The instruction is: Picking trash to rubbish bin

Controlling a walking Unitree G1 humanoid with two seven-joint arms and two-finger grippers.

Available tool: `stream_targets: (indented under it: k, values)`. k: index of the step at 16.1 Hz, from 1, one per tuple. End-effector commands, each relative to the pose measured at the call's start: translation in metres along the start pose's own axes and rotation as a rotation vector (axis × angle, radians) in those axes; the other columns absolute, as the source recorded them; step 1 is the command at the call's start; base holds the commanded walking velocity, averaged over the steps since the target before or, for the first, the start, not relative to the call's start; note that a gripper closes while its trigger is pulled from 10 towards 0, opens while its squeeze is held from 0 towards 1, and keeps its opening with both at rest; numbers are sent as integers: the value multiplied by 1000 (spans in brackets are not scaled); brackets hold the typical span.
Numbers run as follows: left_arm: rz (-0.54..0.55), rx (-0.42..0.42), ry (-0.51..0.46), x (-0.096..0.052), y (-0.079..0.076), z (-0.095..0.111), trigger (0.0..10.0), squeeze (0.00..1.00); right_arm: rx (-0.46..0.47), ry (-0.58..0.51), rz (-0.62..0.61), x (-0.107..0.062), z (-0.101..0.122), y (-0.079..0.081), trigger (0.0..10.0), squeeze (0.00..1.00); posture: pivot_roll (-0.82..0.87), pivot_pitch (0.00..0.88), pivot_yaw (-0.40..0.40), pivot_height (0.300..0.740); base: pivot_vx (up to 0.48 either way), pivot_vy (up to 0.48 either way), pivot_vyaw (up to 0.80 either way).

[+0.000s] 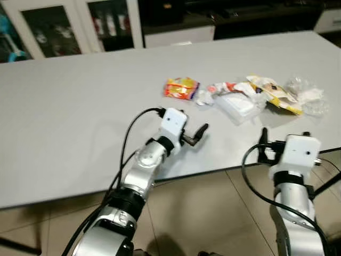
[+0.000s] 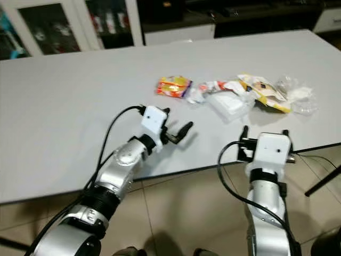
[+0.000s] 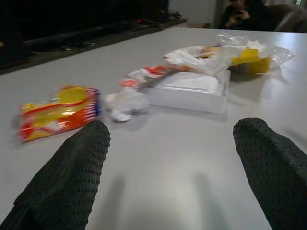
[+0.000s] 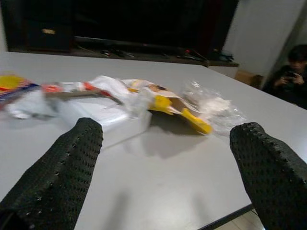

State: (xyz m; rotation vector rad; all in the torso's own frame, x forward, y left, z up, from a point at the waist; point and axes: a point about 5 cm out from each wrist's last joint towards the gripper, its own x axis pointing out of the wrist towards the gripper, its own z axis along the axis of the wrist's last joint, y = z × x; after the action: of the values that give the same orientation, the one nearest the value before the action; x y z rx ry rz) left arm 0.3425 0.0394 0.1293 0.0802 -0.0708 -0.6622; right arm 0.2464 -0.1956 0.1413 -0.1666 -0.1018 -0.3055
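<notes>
Grey tabletop [image 1: 80, 122]: a row of trash lies before you toward its right side, all of it on the surface.
Orange-and-yellow snack wrapper [image 1: 181, 88]: the leftmost piece, just beside a crumpled white scrap [image 1: 203, 97].
White plastic tray [image 1: 238, 105]: mid-row, with a red-and-white wrapper [image 1: 222, 87] draped at its far edge.
Yellow printed packet [image 1: 273, 92]: right of the tray, touching it.
Clear crinkled plastic [image 1: 309, 98]: the right end of the row.
Left gripper [image 1: 196, 134]: your fingers spread wide over the table, short of the snack wrapper, holding nothing.
Right gripper [image 1: 284, 137]: at the table's near edge, fingers wide apart, empty, facing the tray and yellow packet.
Person [image 4: 291, 76]: seated in the dark beyond the table's far corner.
</notes>
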Motion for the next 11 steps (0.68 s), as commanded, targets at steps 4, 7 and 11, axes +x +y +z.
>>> stream_targets:
  k: [4, 7, 11]
  values:
    - [-15, 13, 7, 1, -2, 0, 10000, 0, -10, 3, -8, 1, 1, -1, 10000, 0, 60, 79, 35, 740, 0, -198, 0]
    - [-11, 11, 11, 0, 0, -1, 10000, 0, -10, 4, -8, 1, 1, 0, 10000, 0, 60, 79, 35, 740, 0, -454, 0]
    - [-7, 16, 16, 0, 0, -2, 10000, 0, -12, 8, -4, 1, 0, 1, 10000, 0, 62, 73, 40, 740, 0, -357, 0]
